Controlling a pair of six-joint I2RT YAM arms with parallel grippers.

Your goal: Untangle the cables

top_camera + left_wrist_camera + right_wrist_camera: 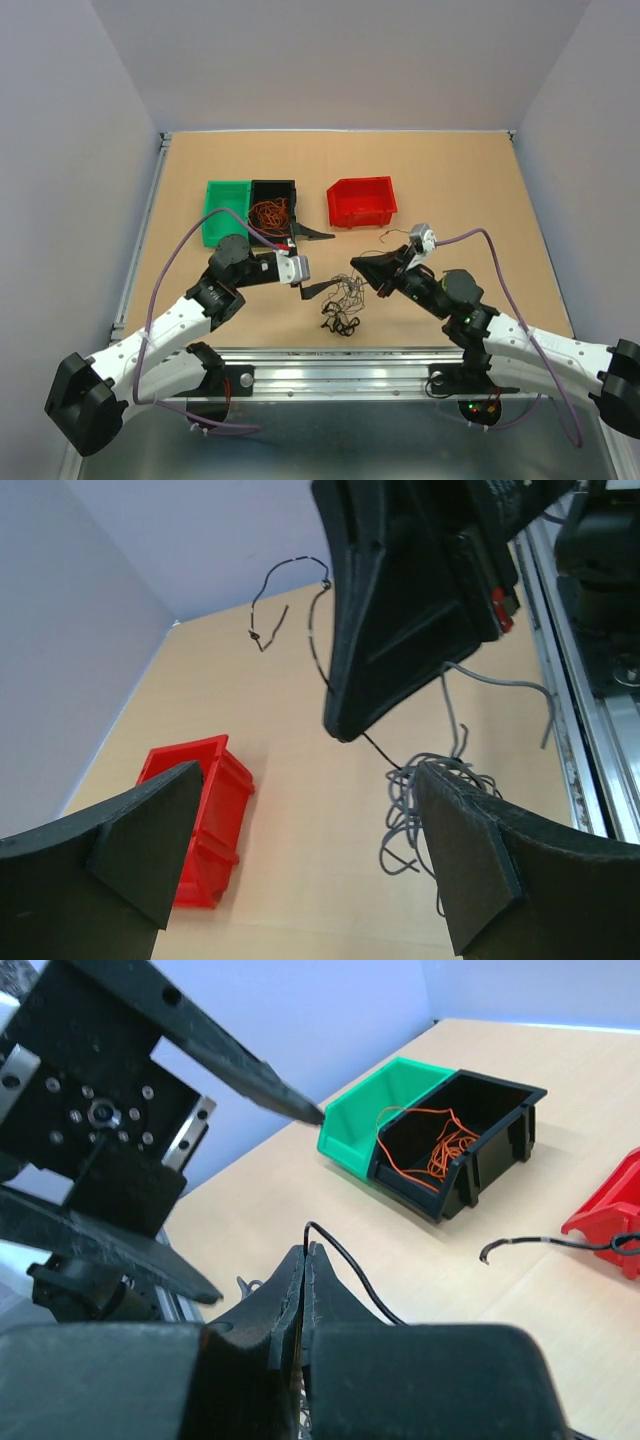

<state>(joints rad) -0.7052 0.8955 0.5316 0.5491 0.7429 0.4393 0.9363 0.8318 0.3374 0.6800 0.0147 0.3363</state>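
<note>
Cables [343,308] heaped near wide-spread left fingers [150,850]; one black strand [336,1244] pinched in closed right fingers [285,1305].

Left fingers [150,840] wide apart; right fingers [300,1295] tight together, tips opposed.

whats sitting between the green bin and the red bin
A black bin holding orange wires, touching the green bin, then bare tabletop before the red bin; the top view shows it.
</note>
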